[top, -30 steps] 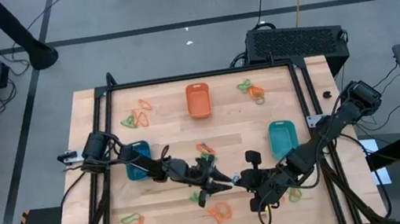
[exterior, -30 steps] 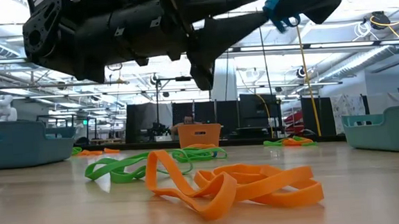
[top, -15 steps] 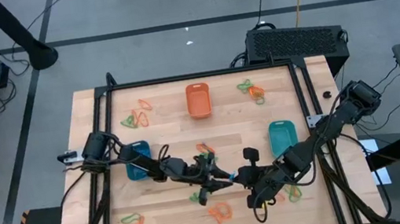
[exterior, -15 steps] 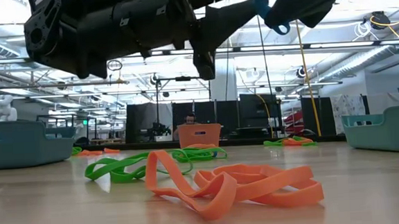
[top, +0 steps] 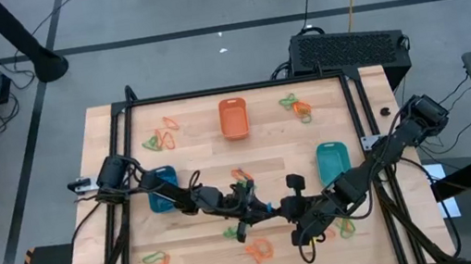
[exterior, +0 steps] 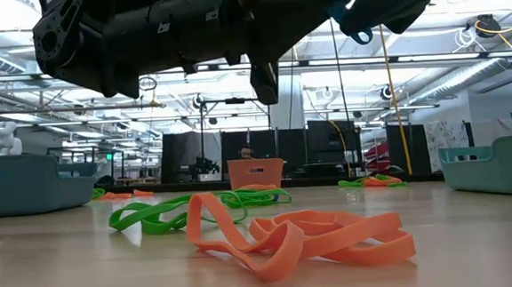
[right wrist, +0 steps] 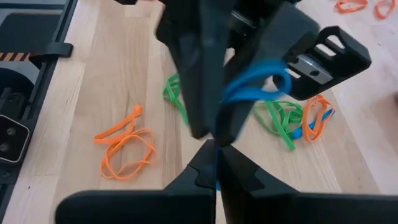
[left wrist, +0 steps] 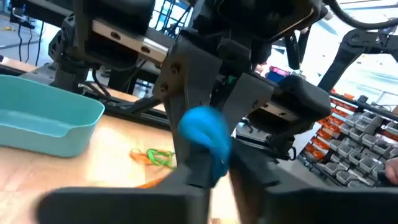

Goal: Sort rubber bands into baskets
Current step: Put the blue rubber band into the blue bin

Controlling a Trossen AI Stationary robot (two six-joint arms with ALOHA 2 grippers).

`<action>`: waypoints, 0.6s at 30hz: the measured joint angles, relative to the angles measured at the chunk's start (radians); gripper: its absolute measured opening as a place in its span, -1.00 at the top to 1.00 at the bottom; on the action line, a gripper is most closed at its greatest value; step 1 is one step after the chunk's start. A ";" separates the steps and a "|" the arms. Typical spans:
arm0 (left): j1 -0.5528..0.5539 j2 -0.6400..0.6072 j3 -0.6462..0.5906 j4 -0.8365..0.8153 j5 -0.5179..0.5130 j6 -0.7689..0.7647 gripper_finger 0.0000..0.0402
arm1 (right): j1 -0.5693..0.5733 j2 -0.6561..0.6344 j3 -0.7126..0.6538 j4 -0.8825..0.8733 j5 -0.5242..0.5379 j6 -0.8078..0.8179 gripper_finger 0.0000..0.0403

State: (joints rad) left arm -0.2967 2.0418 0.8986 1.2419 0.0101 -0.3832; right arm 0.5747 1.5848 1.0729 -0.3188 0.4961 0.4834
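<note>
Both pincers meet mid-frame above the surface: right pincer [top: 286, 207] clamped on a blue rubber band [right wrist: 258, 87], left pincer [top: 264, 208] closing on it too, I think. Blue basket [top: 163, 189] sits left, contents unclear.

A: The surface [top: 276, 149] reads as pale wood planks with a smooth, faintly satin finish and visible grain.

B: And the orange basket [top: 233, 118] at its far middle?

A: Smooth moulded plastic, slightly glossy, like the teal basket [top: 332, 162] and the blue basket [top: 162, 188] nearer than it. The orange rubber bands [exterior: 302, 239] look matt and rubbery, flat-edged.

B: The frame [top: 234, 88] just behind the orange basket?

A: Black metal, matt. The left pincer [top: 266, 209] is dull dark plastic.
</note>
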 joint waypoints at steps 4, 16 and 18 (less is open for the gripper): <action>0.000 0.000 0.000 -0.005 -0.004 0.005 0.94 | 0.000 0.000 0.000 -0.001 0.003 -0.025 0.93; -0.009 -0.161 -0.006 -0.351 -0.074 0.057 0.98 | 0.000 -0.026 0.002 -0.023 0.006 -0.138 0.43; -0.026 -0.242 -0.006 -0.562 -0.119 0.056 0.98 | 0.000 -0.026 0.002 -0.034 0.006 -0.160 0.39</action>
State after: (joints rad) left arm -0.3222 1.7999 0.8928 0.6798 -0.1087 -0.3274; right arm 0.5747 1.5593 1.0744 -0.3532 0.5022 0.3232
